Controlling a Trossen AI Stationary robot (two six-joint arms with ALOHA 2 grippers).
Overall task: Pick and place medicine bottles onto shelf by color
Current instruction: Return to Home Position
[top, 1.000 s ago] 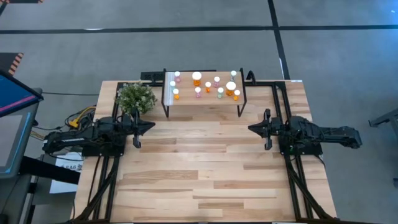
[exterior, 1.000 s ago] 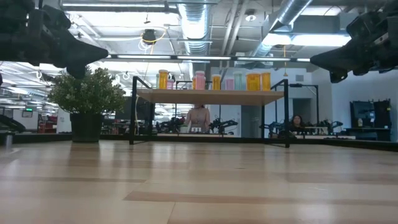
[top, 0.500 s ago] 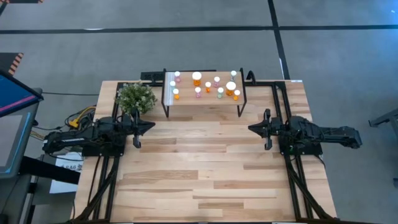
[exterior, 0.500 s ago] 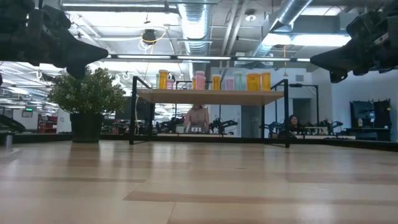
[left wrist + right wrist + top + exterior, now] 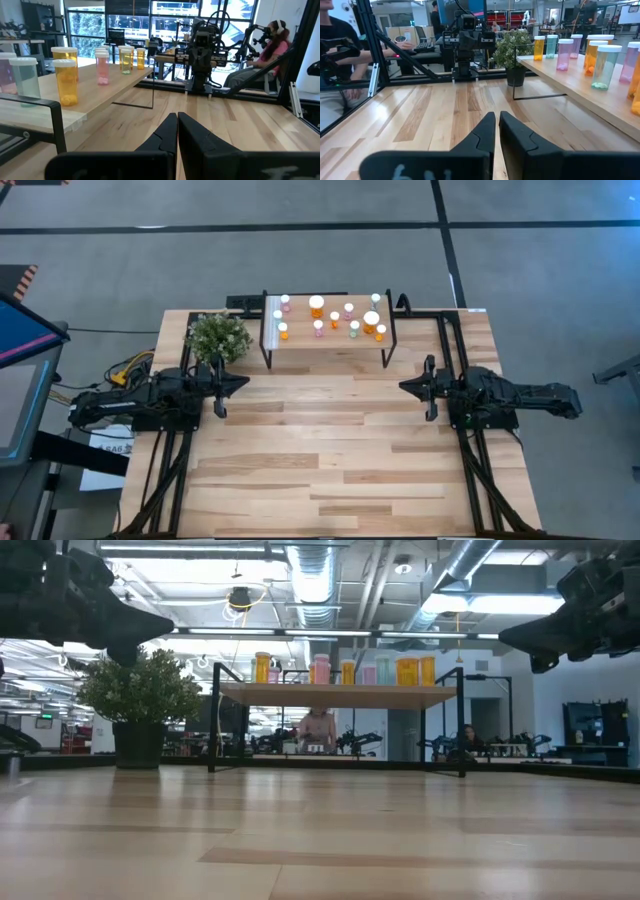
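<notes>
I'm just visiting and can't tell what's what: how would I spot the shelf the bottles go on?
Look at the big wooden table and follow it to its far edge, beside the potted plant. The shelf is the small light-wood board raised on thin black legs, the only thing there carrying white-capped medicine bottles.

No lettering, label, brand, number or sign is legible on the bottles in any view.

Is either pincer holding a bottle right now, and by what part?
Nothing is held: left pincer is shut, right pincer is slightly open, and both are empty.
</notes>
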